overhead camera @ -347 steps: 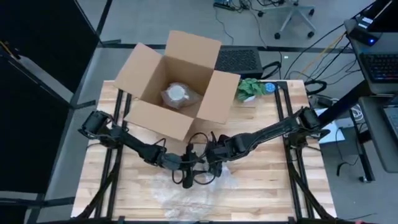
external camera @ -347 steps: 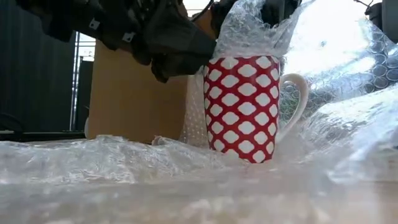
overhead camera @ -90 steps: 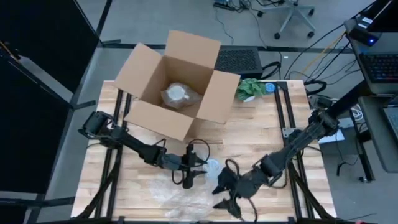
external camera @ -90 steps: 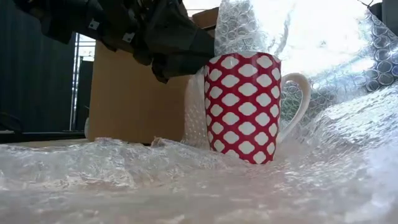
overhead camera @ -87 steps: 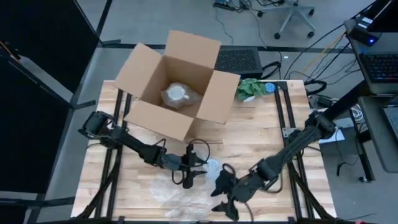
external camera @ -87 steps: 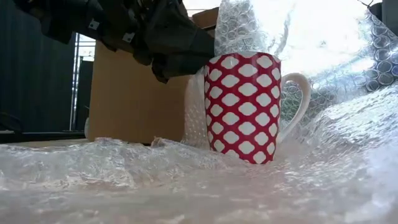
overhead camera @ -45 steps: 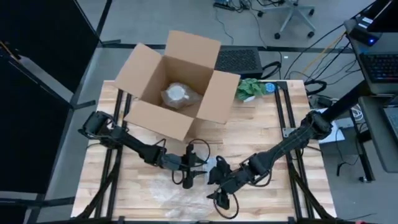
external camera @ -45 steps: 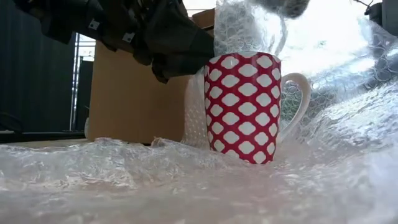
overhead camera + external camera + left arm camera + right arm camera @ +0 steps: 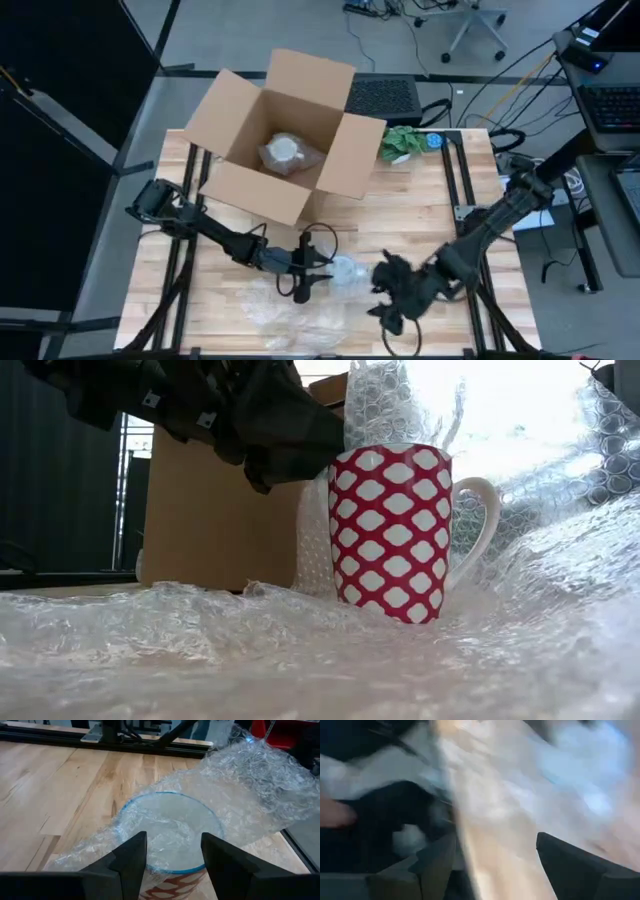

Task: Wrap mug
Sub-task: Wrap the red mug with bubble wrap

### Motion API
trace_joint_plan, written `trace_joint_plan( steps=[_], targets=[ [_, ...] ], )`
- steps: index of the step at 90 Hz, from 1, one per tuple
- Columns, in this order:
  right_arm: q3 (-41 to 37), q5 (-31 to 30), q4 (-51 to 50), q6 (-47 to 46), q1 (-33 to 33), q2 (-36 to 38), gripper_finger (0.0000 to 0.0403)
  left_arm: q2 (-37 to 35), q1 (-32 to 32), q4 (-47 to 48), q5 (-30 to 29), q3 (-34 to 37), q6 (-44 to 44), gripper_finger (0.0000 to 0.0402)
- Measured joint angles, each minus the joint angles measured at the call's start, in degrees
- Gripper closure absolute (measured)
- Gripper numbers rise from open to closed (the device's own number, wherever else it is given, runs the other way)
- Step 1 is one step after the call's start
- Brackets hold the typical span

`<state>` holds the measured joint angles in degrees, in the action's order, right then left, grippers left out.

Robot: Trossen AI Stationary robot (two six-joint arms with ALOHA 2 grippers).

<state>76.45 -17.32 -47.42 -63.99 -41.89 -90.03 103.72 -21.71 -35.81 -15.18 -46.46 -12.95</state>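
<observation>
Low view shows the mug [image 9: 392, 532] red with white diamonds, upright on bubble wrap [image 9: 250, 650]; left wrist view shows wrap stuffed inside. Left gripper [image 9: 172, 851] is open at the mug's rim, right gripper [image 9: 397, 300] is open beside it. Cardboard box [image 9: 285, 135] behind on the wooden table [image 9: 410, 205]

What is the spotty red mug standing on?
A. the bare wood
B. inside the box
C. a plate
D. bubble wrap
D: in the low view the mug stands upright on the crinkly bubble wrap, with the box behind it.
</observation>
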Motion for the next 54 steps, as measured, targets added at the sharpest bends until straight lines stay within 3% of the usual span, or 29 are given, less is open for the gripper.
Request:
trace_joint_plan(
  steps=[10, 19, 34, 54],
  targets=[
    [-0.03, -2.22, -10.10, -4.06, -2.94, -3.94, 0.0138, 0.00, 0.00, -0.01, 0.04, 0.00, 0.02, 0.0222],
    [-0.03, -2.27, -12.75, -4.35, -3.64, -8.47, 0.0138, 0.00, 0.00, -0.02, 0.04, 0.00, 0.03, 0.0222],
    [-0.10, -5.36, -3.31, 2.69, -1.49, -13.81, 0.0138, 0.00, 0.00, -0.02, 0.04, 0.00, -0.02, 0.0222],
    [-0.10, -8.79, 5.71, 15.17, 3.78, -10.34, 0.0138, 0.00, 0.00, -0.02, 0.04, 0.02, -0.11, 0.0222]
  ],
)
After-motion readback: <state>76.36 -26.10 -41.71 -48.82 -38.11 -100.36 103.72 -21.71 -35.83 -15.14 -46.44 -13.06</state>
